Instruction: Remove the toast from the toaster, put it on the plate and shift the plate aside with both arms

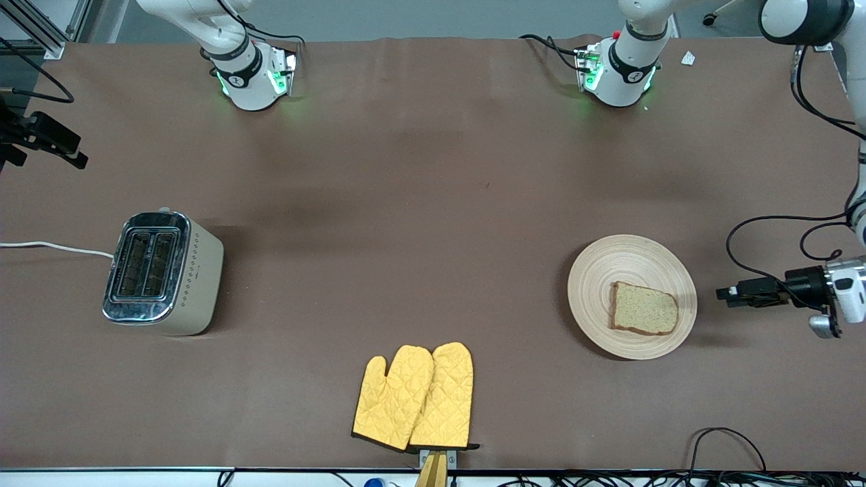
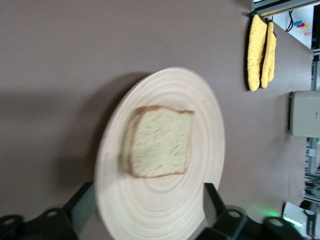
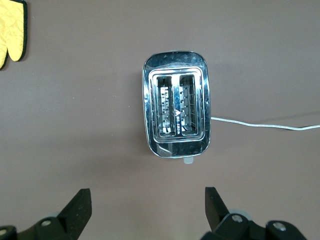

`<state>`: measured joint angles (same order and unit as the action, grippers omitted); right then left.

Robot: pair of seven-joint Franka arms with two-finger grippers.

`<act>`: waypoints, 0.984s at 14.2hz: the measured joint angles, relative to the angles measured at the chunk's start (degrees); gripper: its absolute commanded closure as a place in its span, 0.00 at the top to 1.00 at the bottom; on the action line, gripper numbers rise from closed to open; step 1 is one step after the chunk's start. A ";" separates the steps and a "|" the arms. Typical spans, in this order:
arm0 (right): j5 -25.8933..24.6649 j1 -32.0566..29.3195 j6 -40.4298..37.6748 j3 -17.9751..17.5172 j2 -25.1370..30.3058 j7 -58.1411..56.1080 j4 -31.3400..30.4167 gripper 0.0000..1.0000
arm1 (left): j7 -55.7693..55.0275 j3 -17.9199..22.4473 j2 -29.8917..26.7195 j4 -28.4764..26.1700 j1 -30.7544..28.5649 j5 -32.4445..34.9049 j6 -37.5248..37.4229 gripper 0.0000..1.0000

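The toast (image 1: 644,308) lies flat on the round beige plate (image 1: 609,270), toward the left arm's end of the table. In the left wrist view the toast (image 2: 159,142) sits near the middle of the plate (image 2: 200,110). My left gripper (image 1: 725,293) is open and empty. It is tilted and well above the table beside the plate's rim, with a small gap, and in its own view (image 2: 147,205) its fingers frame the rim. My right gripper (image 3: 147,200) is open and empty, high over the table beside the toaster (image 3: 176,111).
The silver and beige toaster (image 1: 162,270) stands toward the right arm's end with both slots empty; its white cord (image 1: 54,247) runs off the table edge. A pair of yellow oven mitts (image 1: 416,397) lies at the table edge nearest the front camera.
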<state>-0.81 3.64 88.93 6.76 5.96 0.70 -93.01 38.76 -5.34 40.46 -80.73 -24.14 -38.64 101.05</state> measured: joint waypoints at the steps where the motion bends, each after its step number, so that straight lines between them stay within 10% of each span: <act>1: 0.00 0.00 -0.01 0.00 0.00 0.00 0.01 1.00 | -2.68 -0.10 -2.23 0.42 1.33 1.94 0.00 1.00; 14: 0.00 0.00 -0.15 -0.15 -0.02 0.00 0.09 1.00 | -43.41 -0.44 -27.35 0.27 24.91 35.62 -4.63 1.00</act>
<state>-0.81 3.64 88.78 6.61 5.94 0.70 -92.92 -4.65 -5.78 13.11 -80.46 0.76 -3.02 96.42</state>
